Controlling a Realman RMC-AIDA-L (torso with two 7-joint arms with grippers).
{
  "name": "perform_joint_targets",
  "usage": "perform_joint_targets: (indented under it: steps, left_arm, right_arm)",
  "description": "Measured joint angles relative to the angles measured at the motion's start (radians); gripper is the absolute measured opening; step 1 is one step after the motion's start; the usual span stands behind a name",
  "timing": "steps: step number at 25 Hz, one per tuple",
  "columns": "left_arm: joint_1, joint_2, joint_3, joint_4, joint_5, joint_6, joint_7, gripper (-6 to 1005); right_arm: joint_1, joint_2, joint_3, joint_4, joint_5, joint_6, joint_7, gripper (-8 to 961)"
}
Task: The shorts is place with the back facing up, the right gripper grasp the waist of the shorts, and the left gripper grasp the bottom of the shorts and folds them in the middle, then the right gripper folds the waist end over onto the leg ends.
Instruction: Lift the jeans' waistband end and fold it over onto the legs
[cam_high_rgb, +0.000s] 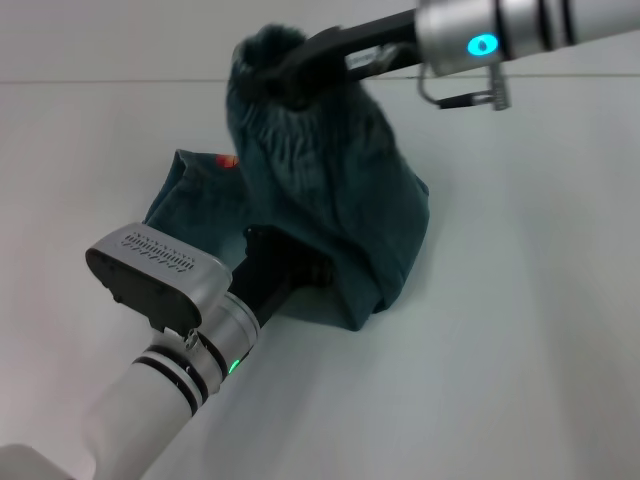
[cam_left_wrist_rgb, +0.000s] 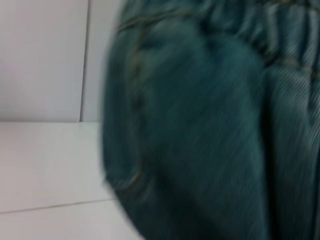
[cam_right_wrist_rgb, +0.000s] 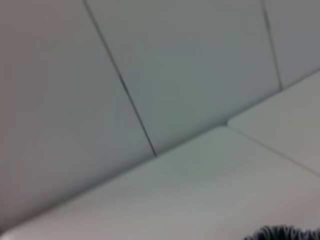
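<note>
The blue-green denim shorts (cam_high_rgb: 340, 190) hang in a tall drape, with their lower part resting on the white table. My right gripper (cam_high_rgb: 295, 80) reaches in from the upper right and is shut on the ruffled waist (cam_high_rgb: 265, 55), holding it high above the table. A sliver of that waist (cam_right_wrist_rgb: 282, 233) shows in the right wrist view. My left gripper (cam_high_rgb: 290, 272) comes from the lower left, low on the table, with its tip buried in the lower folds of the shorts. Denim (cam_left_wrist_rgb: 200, 130) covers most of the left wrist view. A small orange-red bit of print (cam_high_rgb: 225, 160) shows on the flat part at the left.
The white table (cam_high_rgb: 520, 350) spreads out to the right and front of the shorts. A pale wall (cam_high_rgb: 120, 40) rises behind the table's far edge. The grey camera housing (cam_high_rgb: 155, 270) on my left wrist sits just left of the shorts.
</note>
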Motion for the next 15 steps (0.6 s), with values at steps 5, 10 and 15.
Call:
perform_joint_targets:
  steps: [5,10,15]
  left_arm:
    - [0.028,0.000,-0.001,-0.004,0.001,0.008,0.003,1]
    - [0.051,0.000,-0.002,0.002,0.001,0.032,0.003,1]
    - [0.083,0.001,-0.004,0.005,0.001,0.088,0.006,0]
  right_arm:
    - [0.086,0.022,-0.115,0.084,-0.062,0.129,-0.003,61]
    - [0.116,0.026,-0.173,0.120,-0.057,0.178,0.009,63]
    - [0.058,0.025,-0.193,0.026,-0.020,0.173,0.052,65]
